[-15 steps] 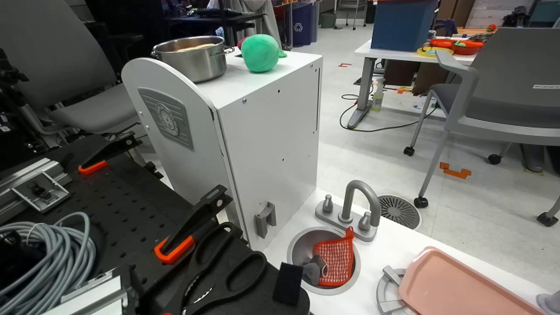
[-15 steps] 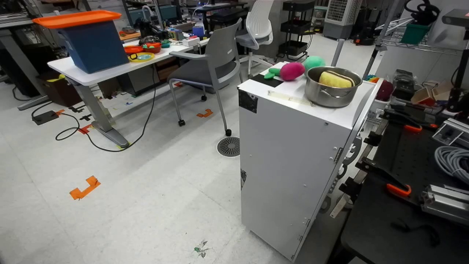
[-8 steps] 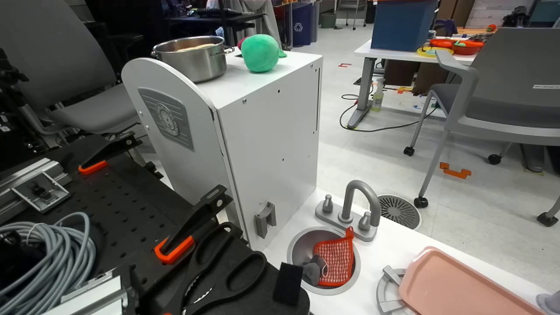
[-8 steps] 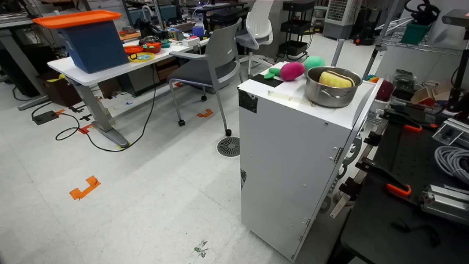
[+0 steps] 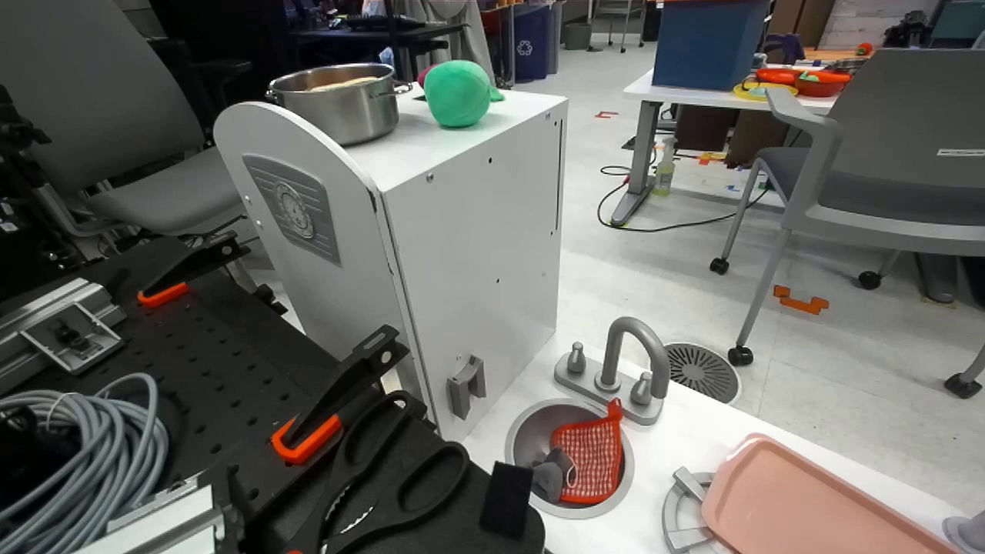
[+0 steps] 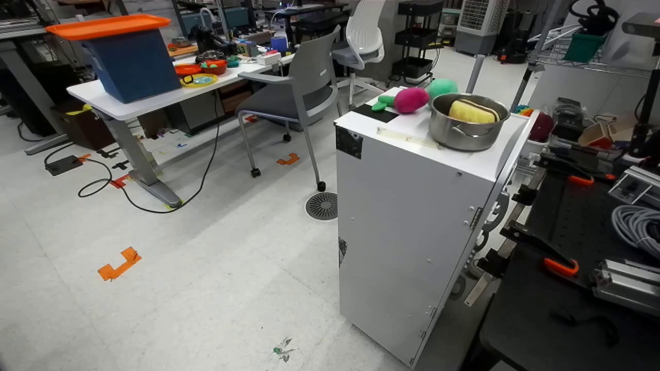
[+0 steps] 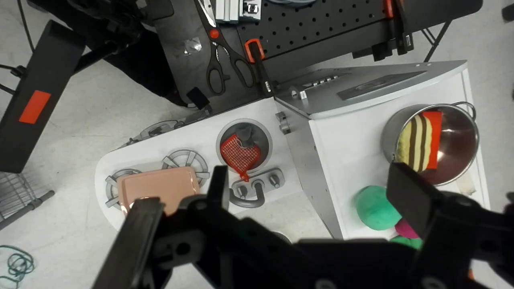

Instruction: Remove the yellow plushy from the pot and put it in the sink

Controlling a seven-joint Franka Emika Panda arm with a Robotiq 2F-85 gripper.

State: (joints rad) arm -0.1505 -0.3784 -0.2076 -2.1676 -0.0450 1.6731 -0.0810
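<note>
Wrist view: your pincer [image 7: 305, 182] stands wide, released; yellow plushy [image 7: 413, 141] lies in pot [image 7: 457, 144], three o'clock from sink [image 7: 265, 140].

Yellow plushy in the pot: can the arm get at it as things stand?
Probably yes. The pot is open on top, nothing covers the yellow plushy inside, and the fingers stand apart with nothing between them. The pot's wall may crowd a low grip; full reach I can't judge.
</note>
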